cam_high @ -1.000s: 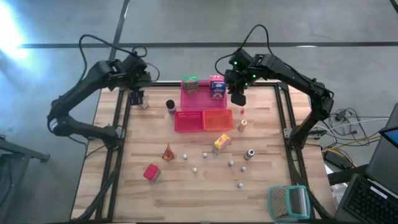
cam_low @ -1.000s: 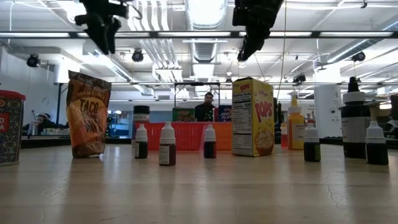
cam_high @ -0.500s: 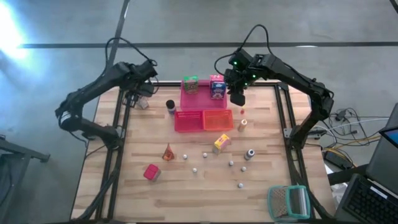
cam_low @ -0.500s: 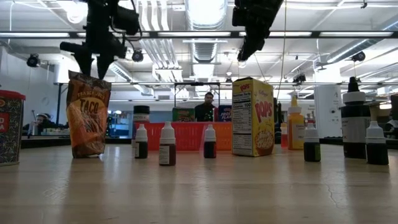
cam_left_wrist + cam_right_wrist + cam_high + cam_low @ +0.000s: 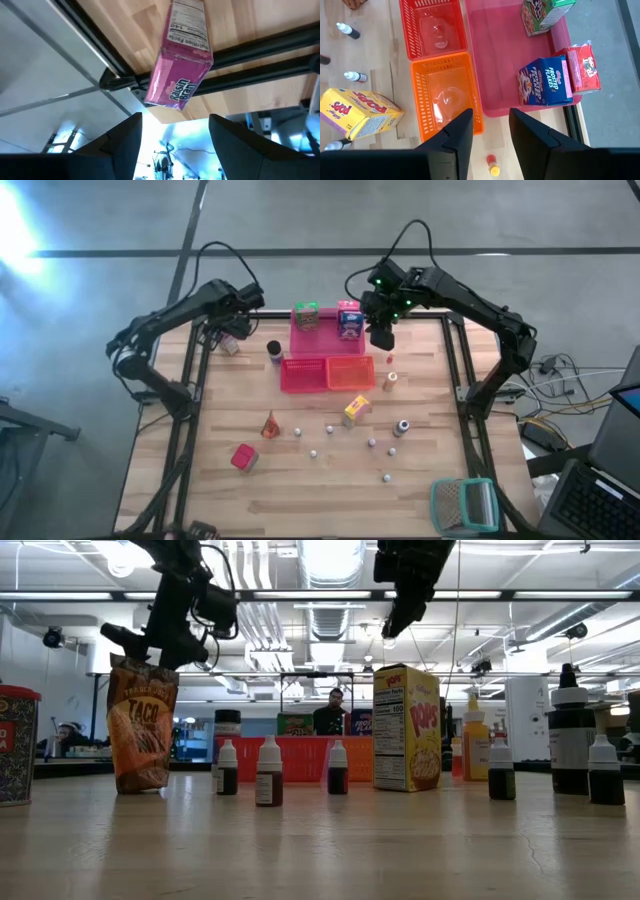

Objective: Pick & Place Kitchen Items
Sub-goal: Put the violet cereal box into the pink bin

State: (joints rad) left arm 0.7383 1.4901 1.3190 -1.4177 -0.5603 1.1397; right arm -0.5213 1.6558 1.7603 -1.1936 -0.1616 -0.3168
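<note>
The left gripper (image 5: 232,332) hangs over the table's (image 5: 300,490) far-left corner, at about ten o'clock from the pink tray (image 5: 325,340). In the left wrist view its two dark fingers (image 5: 120,145) stand apart with nothing between them, so the claw is released, and a pink Raisin Bran carton (image 5: 181,65) lies on the wood by the black frame just ahead of it. From above that carton (image 5: 231,346) shows as a small pale piece right beside the gripper.

The right gripper (image 5: 381,335) hovers at the pink tray's three o'clock edge. Its fingers (image 5: 452,137) are parted and hold nothing: released.

On the pink tray (image 5: 500,70) stand a green cereal carton (image 5: 306,315) at the eleven o'clock corner and a blue Frosted Flakes carton (image 5: 545,80) at the one o'clock corner, touching a pink-red carton (image 5: 582,67) on its outer side. At the tray's six o'clock edge sit a red basket (image 5: 304,373) and an orange basket (image 5: 351,372), side by side.

A dark jar (image 5: 274,352) stands at nine o'clock of the tray. A small red bottle with a yellow cap (image 5: 492,166) lies just past the orange basket. The yellow Pops carton (image 5: 355,410) lies at six o'clock of the orange basket, with small dropper bottles (image 5: 402,426) and pale round pieces (image 5: 313,452) scattered nearby. An orange taco packet (image 5: 270,425) and a red can (image 5: 243,457) sit toward seven o'clock. A teal-framed mesh thing (image 5: 463,505) rests at the near-right corner.

In the low view a person (image 5: 333,710) shows in the room behind the table.
</note>
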